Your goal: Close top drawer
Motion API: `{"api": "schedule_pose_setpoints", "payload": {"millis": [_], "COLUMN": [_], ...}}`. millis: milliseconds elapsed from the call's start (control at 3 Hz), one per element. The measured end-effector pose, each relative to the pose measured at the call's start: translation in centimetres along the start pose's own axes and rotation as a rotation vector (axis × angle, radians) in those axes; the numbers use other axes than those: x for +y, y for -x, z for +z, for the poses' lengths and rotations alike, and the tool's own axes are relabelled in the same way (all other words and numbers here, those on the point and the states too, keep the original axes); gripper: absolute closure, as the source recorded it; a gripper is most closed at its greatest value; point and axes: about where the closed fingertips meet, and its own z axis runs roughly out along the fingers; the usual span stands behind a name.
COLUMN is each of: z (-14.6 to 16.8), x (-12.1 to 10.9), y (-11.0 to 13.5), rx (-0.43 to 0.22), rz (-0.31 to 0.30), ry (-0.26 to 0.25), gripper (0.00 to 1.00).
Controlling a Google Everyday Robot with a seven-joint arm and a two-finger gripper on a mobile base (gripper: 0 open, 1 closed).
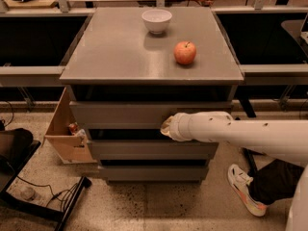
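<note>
The top drawer (120,113) is a wide grey metal drawer with a plain flat front, just under the cabinet's top. Its front stands a little out from the cabinet, with a dark gap above it. My gripper (166,126) is at the end of the white arm (240,134) that reaches in from the right. It rests against the lower edge of the top drawer's front, right of centre.
A red apple (185,52) and a white bowl (157,20) sit on the cabinet top (110,52). Two slimmer grey drawers (149,150) lie below. A tan cardboard box (65,131) stands at the cabinet's left. A person's shoe (245,189) is at the lower right.
</note>
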Motion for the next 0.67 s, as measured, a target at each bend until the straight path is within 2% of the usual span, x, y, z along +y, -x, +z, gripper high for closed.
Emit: {"api": "schedule_pose_setpoints", "payload": {"millis": [667], "z": [0.00], "x": [0.00], "y": [0.00], "rx": [0.000], "rz": [0.000], "ry": [0.000], "gripper": [0.29]}}
